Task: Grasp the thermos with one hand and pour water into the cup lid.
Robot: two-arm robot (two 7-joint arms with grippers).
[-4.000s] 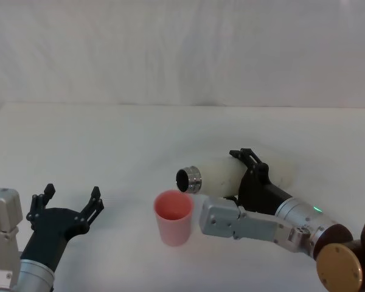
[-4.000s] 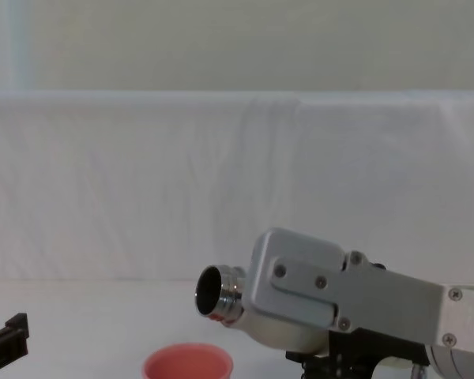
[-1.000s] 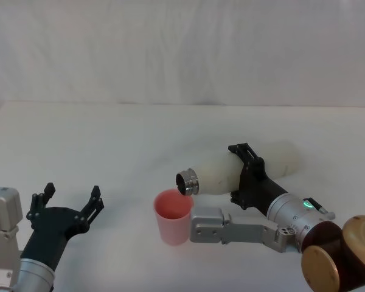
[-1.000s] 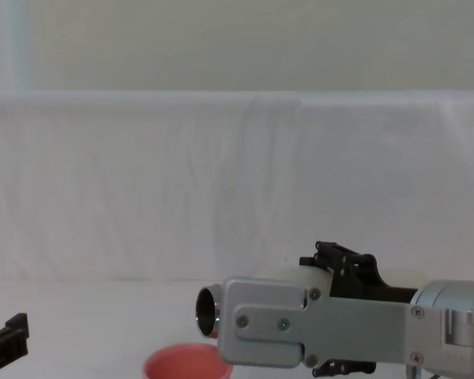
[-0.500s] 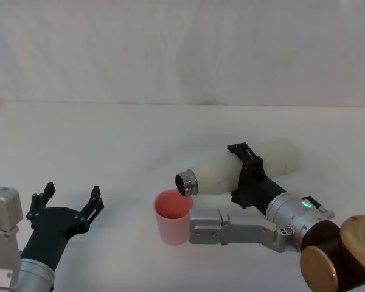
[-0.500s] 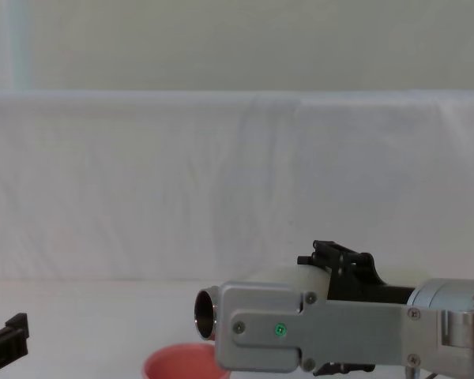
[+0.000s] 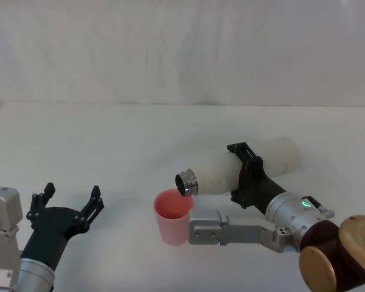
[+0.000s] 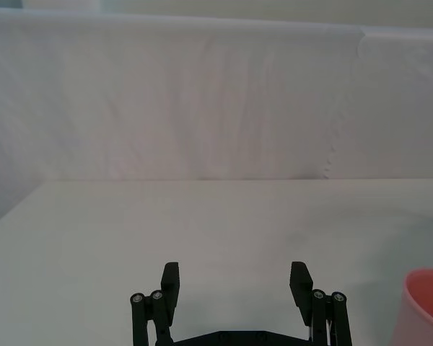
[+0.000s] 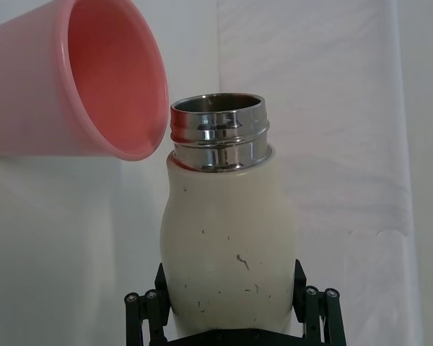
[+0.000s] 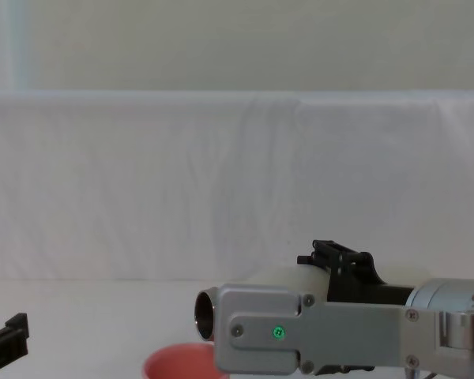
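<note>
The cream-white thermos [image 7: 234, 167] lies tipped almost level in the air, and my right gripper [image 7: 246, 173] is shut around its body. Its steel neck [image 7: 187, 182] points left and slightly down, just over the right rim of the pink cup lid [image 7: 173, 216], which stands upright on the table. From the right wrist, the thermos [image 9: 229, 249] sits between the black fingers [image 9: 146, 317] with its open mouth beside the cup lid's rim [image 9: 141, 94]. The chest view has the neck [image 10: 205, 315] above the cup lid [image 10: 182, 363]. My left gripper [image 7: 70, 204] rests open at the near left.
The white table [image 7: 109, 140] runs back to a white draped backdrop. The right arm's grey link [image 7: 228, 230] lies low just right of the cup lid. Open tabletop stretches left and behind the cup lid.
Over four seconds the right wrist rolled and the thermos tipped further, its neck dropping toward the cup lid's rim. In the last second it barely moved. The left arm stayed put.
</note>
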